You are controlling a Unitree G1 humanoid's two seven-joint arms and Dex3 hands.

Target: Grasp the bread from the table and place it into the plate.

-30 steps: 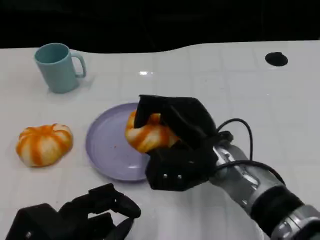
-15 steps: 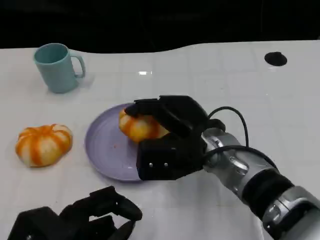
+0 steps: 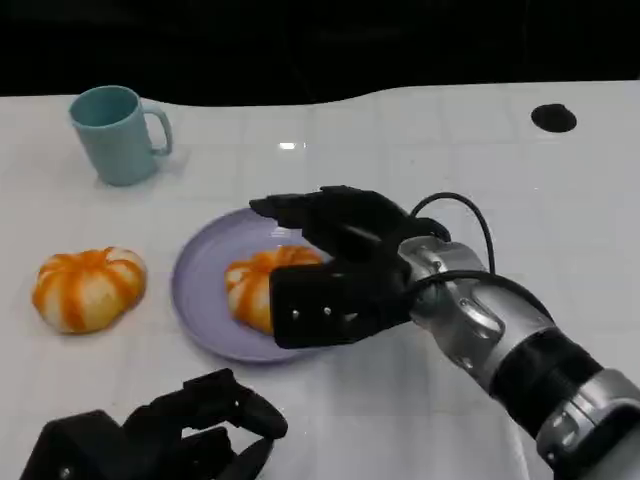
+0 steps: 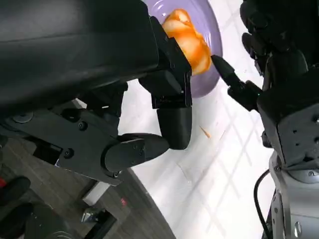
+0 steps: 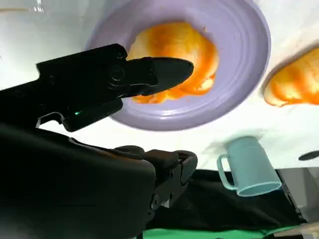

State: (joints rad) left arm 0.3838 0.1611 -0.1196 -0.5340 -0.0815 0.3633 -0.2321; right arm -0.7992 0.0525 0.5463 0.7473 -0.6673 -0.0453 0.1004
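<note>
Here the white table [image 3: 420,160] carries everything, and the lavender plate [image 3: 200,290] sits near its middle. On the plate lies the bread [image 3: 252,285], an orange-and-white bun resting near the plate's middle. The right hand [image 3: 335,270] hangs over the right side of the plate with its fingers spread above the bun, gripping nothing; the right wrist view shows one finger overlapping the bread [image 5: 174,55]. The left hand [image 3: 160,435] lies at the table's near edge with fingers curled in on nothing, plainer in the left wrist view [image 4: 149,144]. A second bun [image 3: 88,288] rests left of the plate, apart from it. A teal mug [image 3: 115,135] stands toward the far left corner.
</note>
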